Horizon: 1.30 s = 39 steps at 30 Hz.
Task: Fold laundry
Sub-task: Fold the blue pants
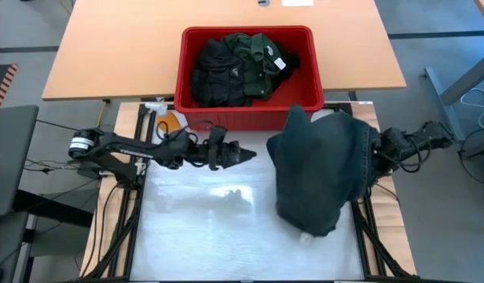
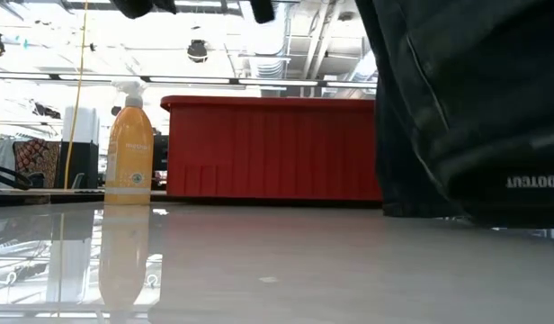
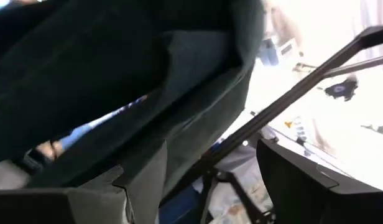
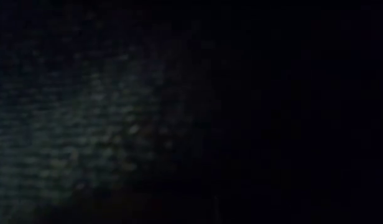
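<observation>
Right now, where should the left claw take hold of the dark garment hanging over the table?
Probably its near side edge, coming in level from the left. The dark garment hangs draped over the right arm, its cloth hanging above the table, and the left claw already points at that edge across a small gap.

Dark garment (image 1: 320, 169) drapes over right arm (image 1: 407, 145).

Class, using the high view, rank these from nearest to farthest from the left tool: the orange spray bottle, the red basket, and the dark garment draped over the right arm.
Measured from the left tool:
1. Dark garment, just to its right.
2. Red basket, just behind it; nearly as close.
3. Orange spray bottle, back-left, beside the basket.
</observation>
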Available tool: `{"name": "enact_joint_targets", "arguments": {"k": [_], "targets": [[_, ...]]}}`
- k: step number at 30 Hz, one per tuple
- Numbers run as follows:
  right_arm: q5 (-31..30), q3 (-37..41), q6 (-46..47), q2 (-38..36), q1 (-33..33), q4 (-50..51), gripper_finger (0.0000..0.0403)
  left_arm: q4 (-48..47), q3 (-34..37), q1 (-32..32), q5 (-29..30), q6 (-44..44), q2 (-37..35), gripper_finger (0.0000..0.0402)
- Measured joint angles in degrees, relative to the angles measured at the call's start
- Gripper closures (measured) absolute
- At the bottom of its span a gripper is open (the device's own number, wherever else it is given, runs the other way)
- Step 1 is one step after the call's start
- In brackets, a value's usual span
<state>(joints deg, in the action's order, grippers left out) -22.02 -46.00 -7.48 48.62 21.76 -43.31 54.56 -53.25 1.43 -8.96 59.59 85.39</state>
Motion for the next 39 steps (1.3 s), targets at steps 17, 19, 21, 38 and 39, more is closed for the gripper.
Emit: {"name": "enact_joint_targets", "arguments": {"k": [17, 19, 21, 38, 39], "targets": [[1.0, 0.0, 1.6, 1.3, -0.1, -0.3, 0.0381, 0.1, -3.4, 2.1, 0.7, -8.3, 4.1, 0.0164], [1.0, 0.0, 1.7, 1.3, -0.2, -0.2, 0.0381, 0.2, -3.5, 1.5, 1.5, -8.3, 4.8, 0.0164], [1.1, 0.0, 1.7, 1.3, -0.6, 0.2, 0.0381, -0.8, -4.5, 0.9, 1.7, -8.1, 4.9, 0.0164], [1.4, 0.0, 1.5, 2.8, -0.7, 2.4, 0.0382, -7.1, -20.4, -0.1, -3.6, -12.3, 7.6, 0.0164], [1.4, 0.0, 1.5, 2.8, -0.7, 2.7, 0.0382, -7.1, -21.3, -0.1, -4.6, -12.0, 7.6, 0.0164]]}}
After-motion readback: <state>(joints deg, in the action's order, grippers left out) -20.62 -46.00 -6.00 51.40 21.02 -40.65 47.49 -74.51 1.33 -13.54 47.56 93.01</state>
